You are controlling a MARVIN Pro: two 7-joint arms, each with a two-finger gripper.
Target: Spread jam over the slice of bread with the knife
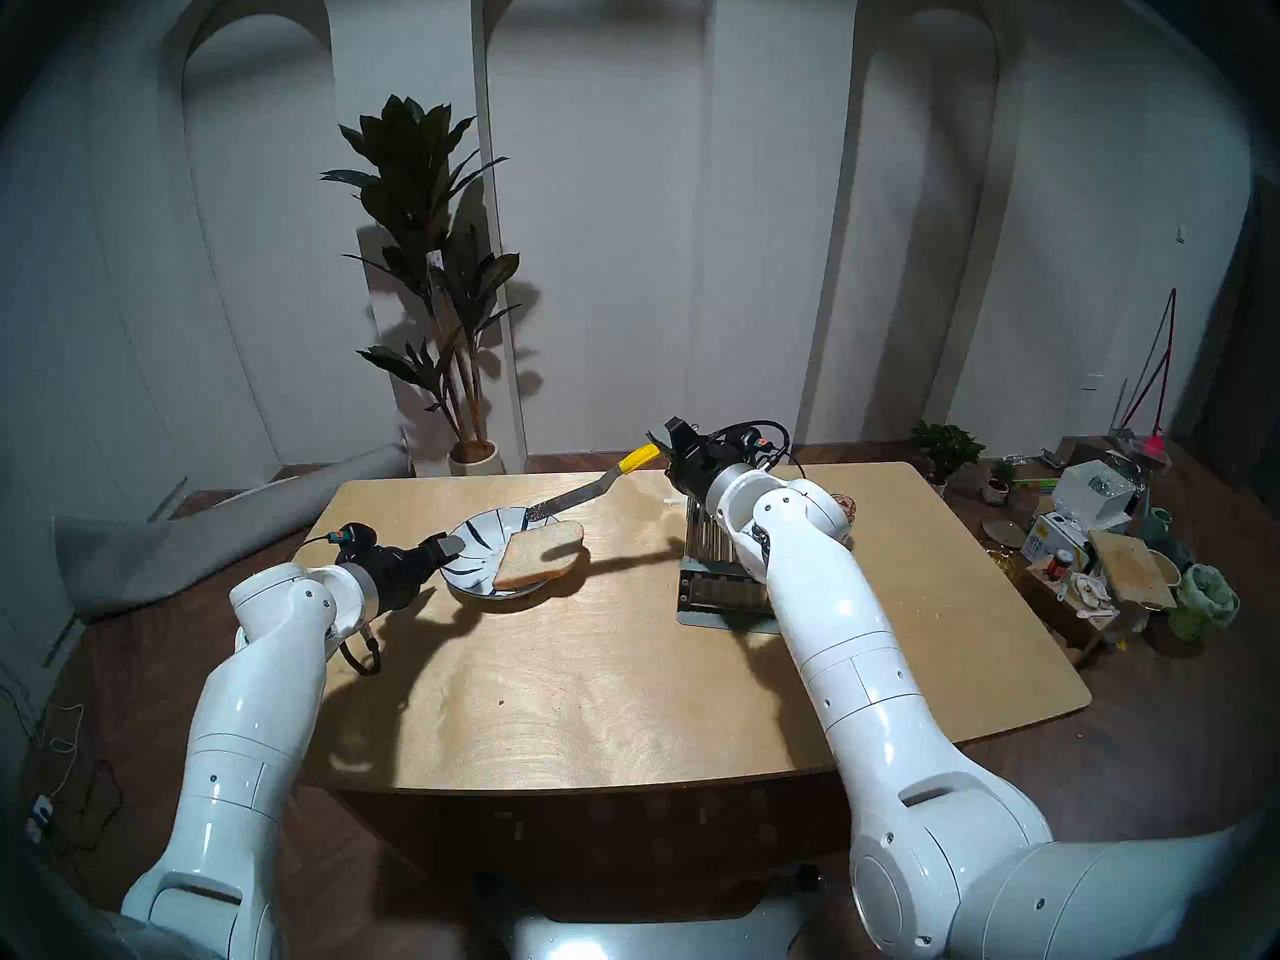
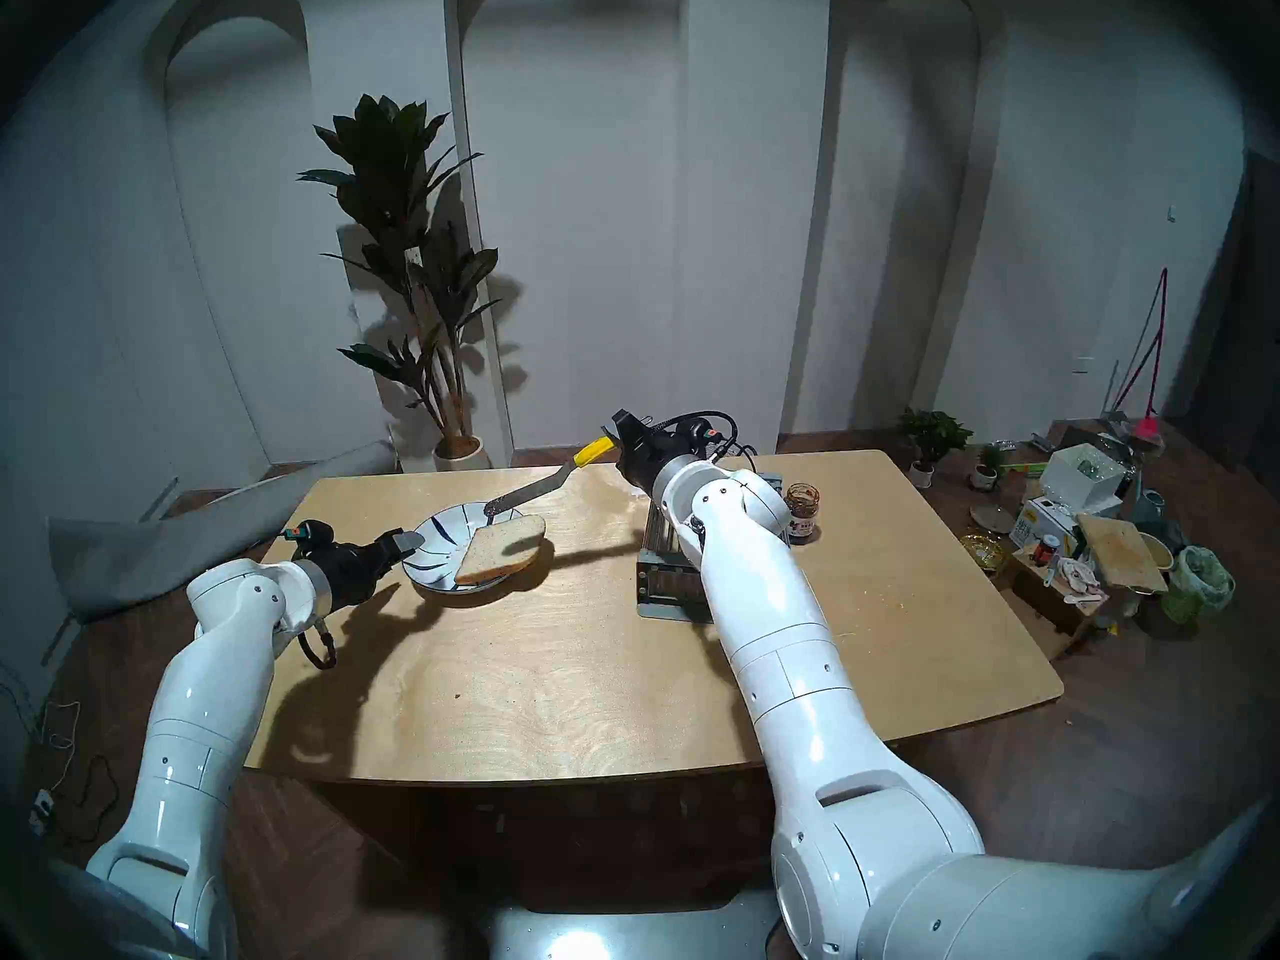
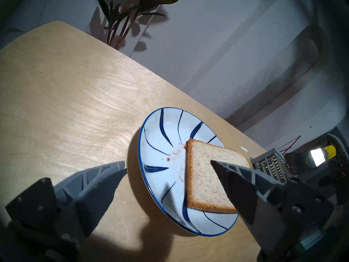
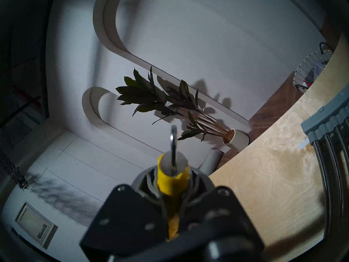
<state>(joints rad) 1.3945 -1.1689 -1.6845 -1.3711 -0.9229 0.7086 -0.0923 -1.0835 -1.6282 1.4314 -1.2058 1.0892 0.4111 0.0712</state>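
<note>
Two grippers are observed over the table (image 1: 623, 695). The right gripper (image 1: 661, 446) is clamped tight on the yellow handle of the knife (image 1: 575, 498), which is held roughly level, its blade tip above the far rim of the plate (image 3: 151, 142). A dark smear, possibly jam, is noted near the blade tip; it cannot be confirmed. The left gripper (image 3: 168, 167) is spread wide and empty, just beside the plate's near edge, with one finger seen in front of the slice of bread (image 3: 205, 172).

The slice is found lying off-centre, overhanging the plate rim on the side toward the rack (image 2: 665, 571), with no jam visible on its face. The jam (image 2: 803, 512) is seen in its jar to the right of the rack, well apart from the plate.

Risks are judged as follows. The overhanging slice could be tipped or pushed off the plate by blade pressure near its unsupported edge. The plate could be slid if left unbraced. The soft crumb could be torn by a steep blade angle.
</note>
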